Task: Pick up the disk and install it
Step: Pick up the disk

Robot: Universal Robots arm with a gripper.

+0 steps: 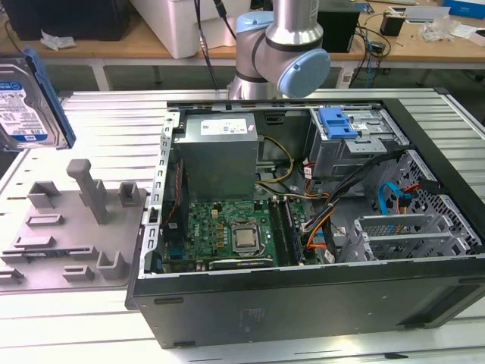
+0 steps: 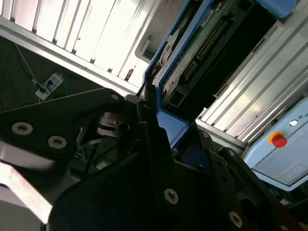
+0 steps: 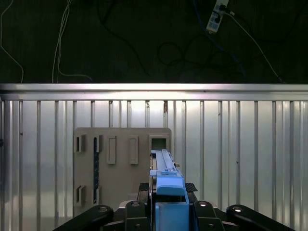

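Observation:
The disk (image 1: 26,102) hangs in the air at the exterior view's far left, above the grey fixture plate (image 1: 76,227). Its white and blue label faces the camera and its blue carrier frames it. In the first wrist view the disk (image 3: 166,185) is seen edge-on, standing up between the black fingers (image 3: 137,211) of my gripper (image 3: 167,209), with the fixture plate (image 3: 120,163) behind it. In the second wrist view the disk's circuit-board side (image 2: 202,53) shows, and my gripper (image 2: 154,120) is shut on its blue edge.
An open computer case (image 1: 303,311) lies on the slatted aluminium table (image 1: 106,121). Inside are a power supply (image 1: 220,155), a motherboard (image 1: 227,231) and a drive bay with a blue tab (image 1: 337,121). A grey post (image 1: 87,186) rises from the fixture plate. The arm's base (image 1: 280,45) stands behind the case.

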